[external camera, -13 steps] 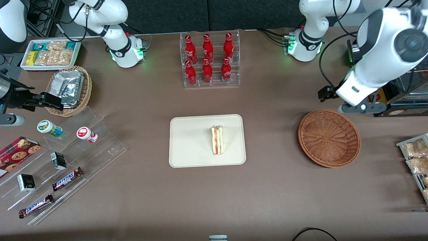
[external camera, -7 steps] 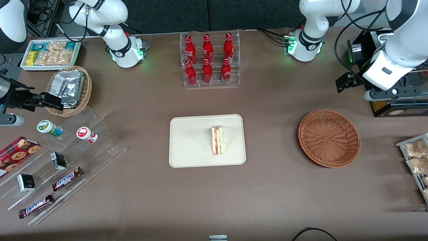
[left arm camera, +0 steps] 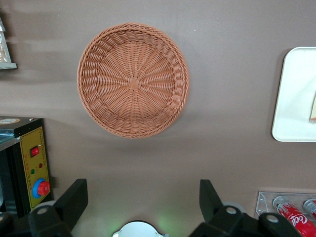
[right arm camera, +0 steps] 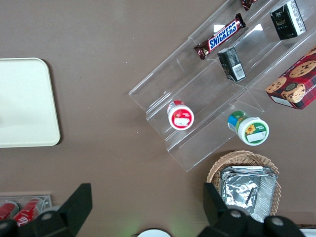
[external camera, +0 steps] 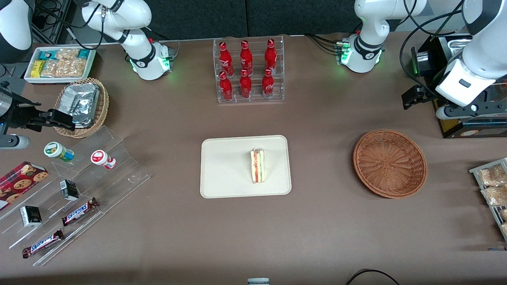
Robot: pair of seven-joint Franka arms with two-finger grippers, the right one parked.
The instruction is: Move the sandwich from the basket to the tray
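Note:
The sandwich (external camera: 258, 166) lies on the cream tray (external camera: 225, 166) in the middle of the table, filling stripe up. The reddish-brown wicker basket (external camera: 390, 163) sits beside the tray toward the working arm's end and holds nothing. My left gripper (external camera: 471, 112) hangs high above the table, farther from the front camera than the basket, over a black box. In the left wrist view the gripper (left arm camera: 142, 190) is open and empty, with the basket (left arm camera: 133, 79), the tray's rim (left arm camera: 296, 98) and a sliver of the sandwich (left arm camera: 313, 108) below.
A clear rack of red bottles (external camera: 248, 71) stands farther from the camera than the tray. A black box with a red button (left arm camera: 34, 170) sits near the basket. Snack packets (external camera: 491, 186) lie at the working arm's end. A clear stepped stand with candy bars (external camera: 75, 198) lies toward the parked arm's end.
My left arm has moved mostly upward, with only a little level movement. The sandwich stays on the tray.

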